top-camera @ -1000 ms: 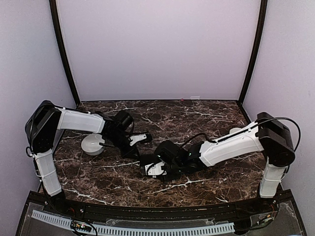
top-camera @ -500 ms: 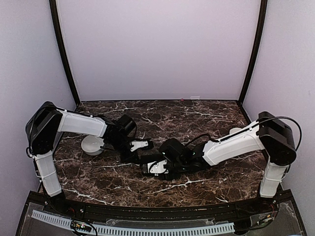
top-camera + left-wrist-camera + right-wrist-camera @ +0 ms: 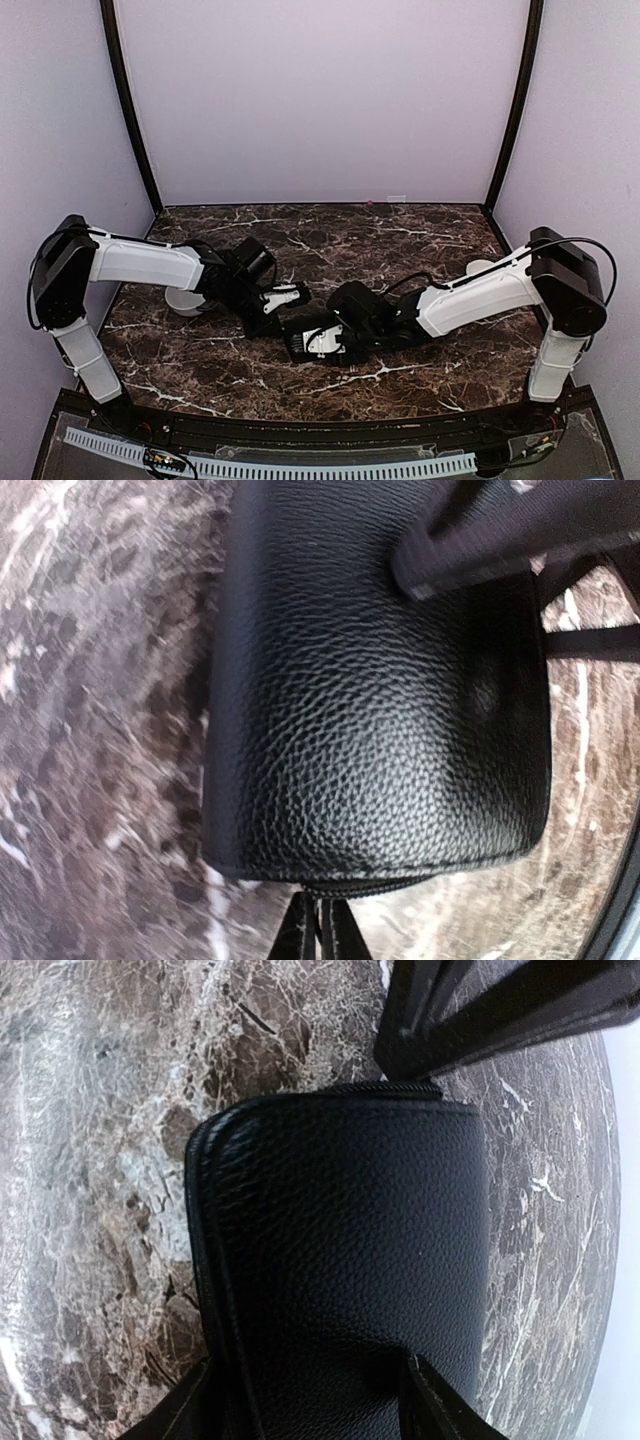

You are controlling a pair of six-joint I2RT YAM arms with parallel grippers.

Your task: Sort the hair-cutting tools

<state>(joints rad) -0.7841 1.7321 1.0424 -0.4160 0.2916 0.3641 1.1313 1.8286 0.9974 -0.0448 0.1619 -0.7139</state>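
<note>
"What does the overhead view show?"

"Both arms reach in over the dark marble worktop (image 3: pixel 400 235) and meet at a black case (image 3: pixel 300 348). It lies about midway between the left and right edges, nearer the near edge than the far one. The left tool (image 3: pixel 295 297) is at the case's far-left corner and the right tool (image 3: pixel 315 340) is over its middle. A white bowl (image 3: pixel 185 303) sits by the left edge, half under the left arm. A second white bowl (image 3: pixel 480 267) sits by the right edge, behind the right arm."

"And the left wrist view?"

"The pebbled case fills it, with the zip seam lowest. The left tool's fingers (image 3: pixel 318 930) are pressed together with their tips at that seam. I can't tell whether they nip a zip tab. A dark finger (image 3: pixel 480 530) of the right tool lies across the case's other end."

"The right wrist view?"

"The right tool's fingers (image 3: pixel 185 1415) stand one on each side of the case, touching it. The case bulges between them, pinched across its width. The left tool meets the zip at the far end."

"Where are the scissors and combs?"

"I can't see them in any view, so I can't tell."
</note>
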